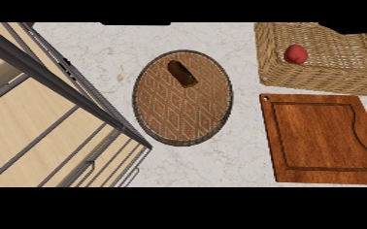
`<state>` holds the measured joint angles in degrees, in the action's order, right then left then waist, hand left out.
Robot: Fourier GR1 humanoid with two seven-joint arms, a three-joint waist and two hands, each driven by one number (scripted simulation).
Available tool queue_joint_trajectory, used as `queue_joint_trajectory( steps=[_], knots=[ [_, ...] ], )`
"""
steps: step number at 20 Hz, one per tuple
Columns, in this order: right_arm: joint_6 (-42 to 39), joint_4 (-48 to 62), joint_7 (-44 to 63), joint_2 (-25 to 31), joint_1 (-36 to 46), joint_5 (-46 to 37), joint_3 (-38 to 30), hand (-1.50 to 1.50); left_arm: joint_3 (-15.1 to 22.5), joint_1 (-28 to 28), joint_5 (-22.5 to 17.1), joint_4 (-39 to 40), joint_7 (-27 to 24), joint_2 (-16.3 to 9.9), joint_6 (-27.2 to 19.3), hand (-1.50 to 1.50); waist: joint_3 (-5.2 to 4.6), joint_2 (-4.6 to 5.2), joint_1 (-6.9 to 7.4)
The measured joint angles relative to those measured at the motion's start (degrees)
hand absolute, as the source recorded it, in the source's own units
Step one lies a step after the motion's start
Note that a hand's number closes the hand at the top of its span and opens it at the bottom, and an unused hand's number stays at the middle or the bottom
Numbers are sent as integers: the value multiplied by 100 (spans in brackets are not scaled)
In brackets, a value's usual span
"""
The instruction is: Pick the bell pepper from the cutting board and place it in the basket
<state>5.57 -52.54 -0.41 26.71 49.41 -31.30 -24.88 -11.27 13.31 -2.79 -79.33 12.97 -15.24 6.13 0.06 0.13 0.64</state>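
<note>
Head view down on a marble counter [100,43]: a red bell pepper [295,54] lies inside the wicker basket [301,80] at upper right, above a bare wooden cutting board [315,140], with part of a black hand in view at the top right edge

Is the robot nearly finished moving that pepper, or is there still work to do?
It looks done: the red bell pepper lies inside the wicker basket, and the cutting board below it holds nothing. The black hand partly in view at the top right edge is clear of the pepper, so nothing is being carried. Nothing visible seems left to do.
</note>
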Motion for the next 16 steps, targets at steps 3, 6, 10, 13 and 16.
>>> queue_joint_trajectory(
  steps=[3, 6, 10, 13, 16],
  knots=[
    [98, 77, 81, 82, 99, 345, -359, -150, -11, 6, 23, 50, -74, 12, -15, 0, 6, -9, -18],
    [146, 186, 233, 284, 218, 742, -810, -150, 25, -44, 80, -27, -57, 77, -99, 0, 10, -14, -25],
    [-39, 464, 249, 714, 166, 1334, -1438, -150, 44, -71, 106, -83, -32, 123, -146, 0, 7, -12, -40],
    [-515, 732, 148, 1224, -54, 1732, -1805, -150, 4, -80, 95, -74, -25, 70, -118, 0, 5, -9, -58],
    [-1181, 1157, -34, 1803, -339, 2060, -2094, -150, 3, -102, 101, -104, -58, 88, -128, 0, 8, -3, -56]
  ],
)
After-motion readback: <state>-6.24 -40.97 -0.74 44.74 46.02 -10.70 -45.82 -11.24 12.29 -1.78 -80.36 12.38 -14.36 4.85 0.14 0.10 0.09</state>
